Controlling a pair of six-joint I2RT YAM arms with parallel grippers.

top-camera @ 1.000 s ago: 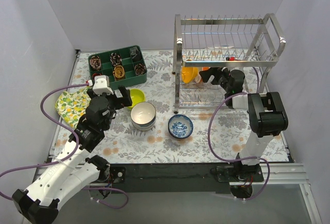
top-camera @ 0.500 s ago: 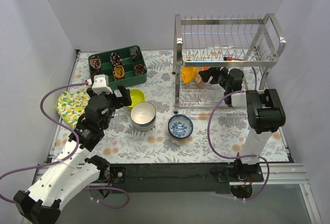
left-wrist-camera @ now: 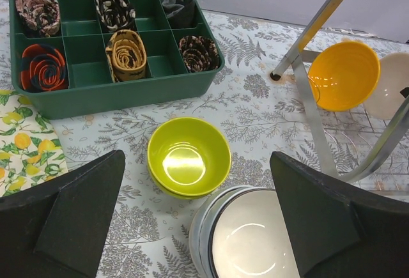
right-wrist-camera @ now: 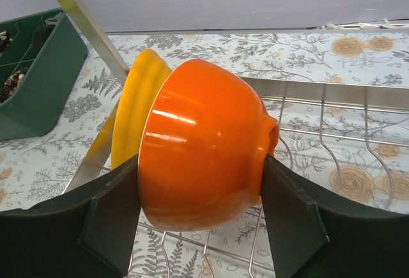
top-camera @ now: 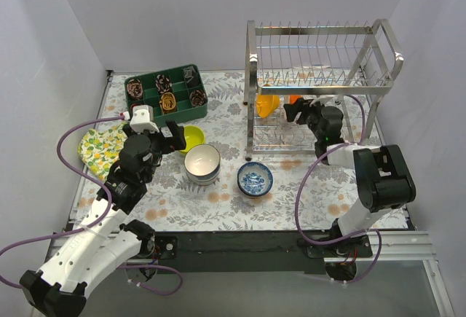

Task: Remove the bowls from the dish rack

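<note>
The dish rack (top-camera: 320, 31) is shiny chrome wire. The orange bowl (right-wrist-camera: 204, 144) and lime-green bowl (left-wrist-camera: 188, 163) are glossy and smooth. The green tray (left-wrist-camera: 115, 96) looks like matt plastic, its rolls (left-wrist-camera: 126, 54) cloth.

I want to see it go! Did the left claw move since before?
No. The left gripper stays open beside the lime-green bowl, below the green tray.
</note>
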